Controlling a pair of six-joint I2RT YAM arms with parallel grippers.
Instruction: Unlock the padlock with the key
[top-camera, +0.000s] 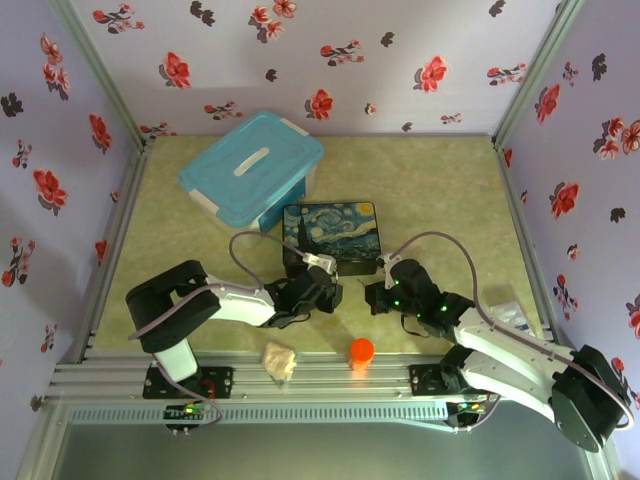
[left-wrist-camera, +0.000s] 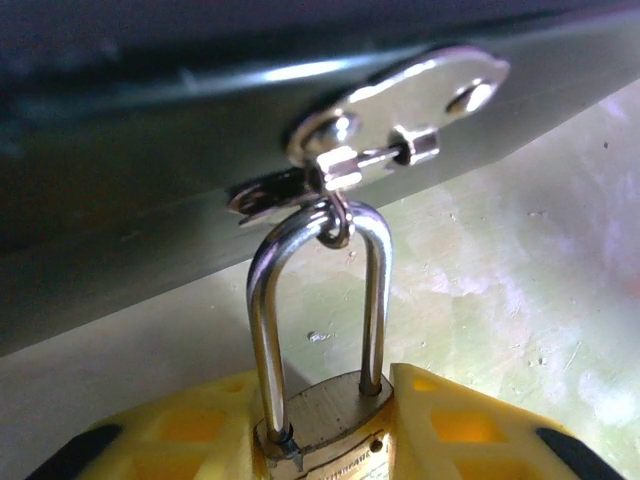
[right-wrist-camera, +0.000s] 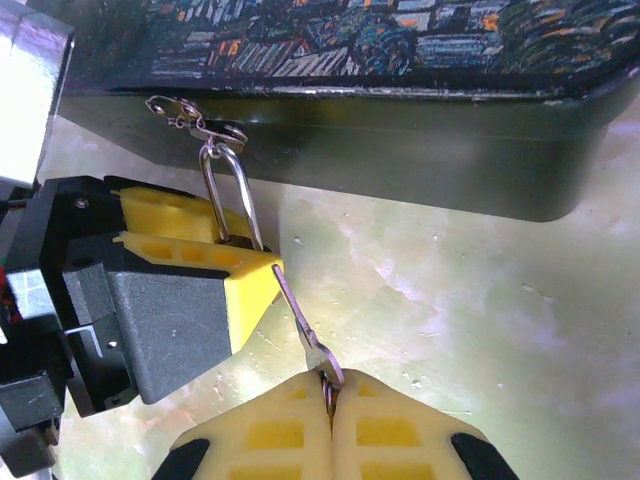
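The brass padlock (left-wrist-camera: 325, 425) sits clamped between my left gripper's (left-wrist-camera: 325, 440) yellow fingers (left-wrist-camera: 190, 430), its silver shackle (left-wrist-camera: 320, 290) hooked through the latch ring (left-wrist-camera: 335, 225) of the Starry Night box (right-wrist-camera: 400, 60). In the right wrist view the shackle (right-wrist-camera: 228, 195) rises out of the left gripper (right-wrist-camera: 190, 250). My right gripper (right-wrist-camera: 330, 395) is shut on the bow of the thin silver key (right-wrist-camera: 300, 320), whose tip reaches the underside of the left gripper where the padlock is hidden. Both grippers (top-camera: 318, 292) (top-camera: 378, 297) meet in front of the box (top-camera: 330, 235).
A blue lidded tub (top-camera: 250, 165) stands behind the painted box. An orange round cap (top-camera: 361, 352) and a crumpled pale wad (top-camera: 280, 360) lie near the table's front edge. Flowered walls close in three sides.
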